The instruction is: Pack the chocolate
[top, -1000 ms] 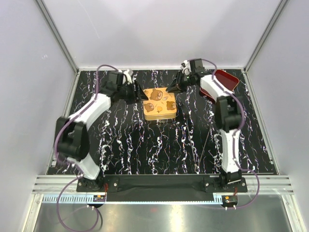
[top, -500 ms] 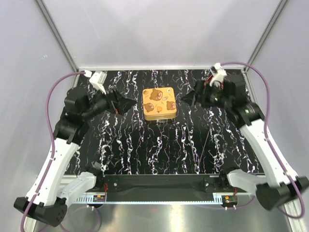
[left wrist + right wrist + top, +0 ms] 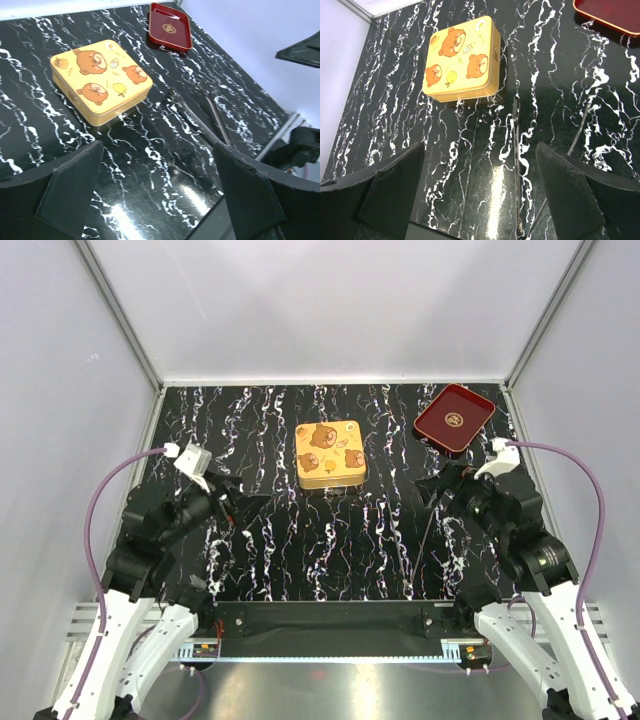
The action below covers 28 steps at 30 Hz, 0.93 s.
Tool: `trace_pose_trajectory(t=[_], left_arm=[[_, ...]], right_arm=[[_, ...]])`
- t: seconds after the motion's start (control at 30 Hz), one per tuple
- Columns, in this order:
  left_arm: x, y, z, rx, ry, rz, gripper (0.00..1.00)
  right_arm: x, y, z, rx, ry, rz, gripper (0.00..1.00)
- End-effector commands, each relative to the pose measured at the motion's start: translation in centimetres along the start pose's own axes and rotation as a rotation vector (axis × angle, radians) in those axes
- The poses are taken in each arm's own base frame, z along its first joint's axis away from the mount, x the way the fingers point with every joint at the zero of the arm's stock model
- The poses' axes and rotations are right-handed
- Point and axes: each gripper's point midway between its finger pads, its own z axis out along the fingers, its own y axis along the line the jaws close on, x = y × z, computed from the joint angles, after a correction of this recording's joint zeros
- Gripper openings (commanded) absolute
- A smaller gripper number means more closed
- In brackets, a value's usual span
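No chocolate shows in any view. The yellow square tin (image 3: 330, 454) with bear pictures on its lid lies shut at the middle back of the table, also seen in the left wrist view (image 3: 100, 80) and the right wrist view (image 3: 462, 57). My left gripper (image 3: 238, 504) hangs open to the tin's near left, well apart from it, with nothing between its fingers (image 3: 75, 185). My right gripper (image 3: 436, 486) is open to the tin's near right, also holding nothing (image 3: 480, 195).
A dark red square tray (image 3: 455, 418) with a gold mark sits at the back right corner (image 3: 169, 27). Thin metal tongs (image 3: 425, 535) lie on the black marbled table right of centre, below my right gripper (image 3: 516, 150). White walls enclose the table.
Both arms have drawn back from the tin's sides toward the near edge, and both grippers have opened wide. The red tray, partly covered before, now shows whole.
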Motion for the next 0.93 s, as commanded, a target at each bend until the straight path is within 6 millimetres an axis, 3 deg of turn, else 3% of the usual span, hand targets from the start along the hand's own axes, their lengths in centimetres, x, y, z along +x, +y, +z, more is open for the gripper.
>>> trace_pose_trajectory(t=[0.0,0.13,0.3,0.9], left_arm=[[-0.2,1.0,0.0,-0.038,-0.045,0.073,0.99],[0.0,1.5,-0.1,-0.064,-0.048,0.079,0.99],[0.2,1.8,0.0,-0.072,-0.054,0.077,0.99],[0.8,2.5,-0.7,-0.117,-0.060,0.085,0.99]], right_arm=[[0.8,-1.2,0.2,0.041,0.006,-0.016,1.00],[2.3,-2.4,0.1,0.083,0.056,-0.041,1.00],[1.9,-1.6,-0.3,0.041,0.036,-0.059,1.00],[2.0,-2.1,0.0,0.058,0.031,-0.063,1.00]])
